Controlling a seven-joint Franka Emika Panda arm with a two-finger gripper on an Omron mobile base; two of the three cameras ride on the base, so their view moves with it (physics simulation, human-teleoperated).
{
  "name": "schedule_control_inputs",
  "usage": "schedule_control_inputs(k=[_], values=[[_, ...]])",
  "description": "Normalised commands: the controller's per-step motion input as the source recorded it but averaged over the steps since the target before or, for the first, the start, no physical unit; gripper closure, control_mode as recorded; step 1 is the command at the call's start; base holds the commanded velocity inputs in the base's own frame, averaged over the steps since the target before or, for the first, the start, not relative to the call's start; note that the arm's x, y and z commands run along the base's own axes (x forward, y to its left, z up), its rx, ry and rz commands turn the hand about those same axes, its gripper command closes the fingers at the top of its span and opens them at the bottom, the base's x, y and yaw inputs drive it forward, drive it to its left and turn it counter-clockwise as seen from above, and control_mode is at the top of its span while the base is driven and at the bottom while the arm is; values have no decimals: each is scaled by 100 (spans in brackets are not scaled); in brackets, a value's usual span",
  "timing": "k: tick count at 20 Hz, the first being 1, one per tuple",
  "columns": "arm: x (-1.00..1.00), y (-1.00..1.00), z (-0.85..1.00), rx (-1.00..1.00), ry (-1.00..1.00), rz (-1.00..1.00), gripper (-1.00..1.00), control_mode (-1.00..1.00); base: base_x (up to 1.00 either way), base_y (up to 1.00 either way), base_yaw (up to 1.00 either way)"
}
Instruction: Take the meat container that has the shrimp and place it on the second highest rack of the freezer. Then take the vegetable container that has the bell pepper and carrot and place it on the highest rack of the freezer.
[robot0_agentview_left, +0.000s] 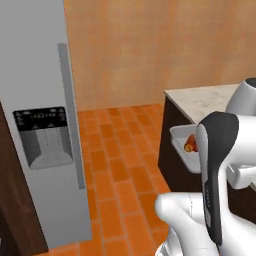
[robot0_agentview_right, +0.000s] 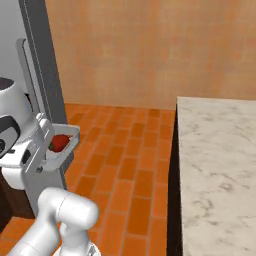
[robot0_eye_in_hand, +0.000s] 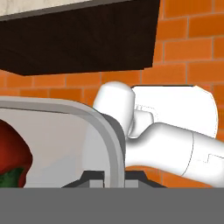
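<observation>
Grey-white and shallow, the tray hung in the air over the orange brick floor, held up at the end of the arm. The gripper was pinched shut on the tray's rim, one dark fingertip on each side of the wall. Inside the tray lay the red pepper with its green stem; the carrot showed as an orange lump beside it. The tray sat between the freezer and the marble counter, touching neither. The freezer door was closed, its long bar handle and dark dispenser panel facing the room.
</observation>
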Motion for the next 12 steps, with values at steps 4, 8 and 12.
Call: schedule_control_inputs(k=[4,8,12], values=[[0,0,0,0,0,0,100,100,72,-40,10],[0,0,0,0,0,0,100,100,89,-25,11],[0,0,0,0,0,0,100,100,92,-25,12]])
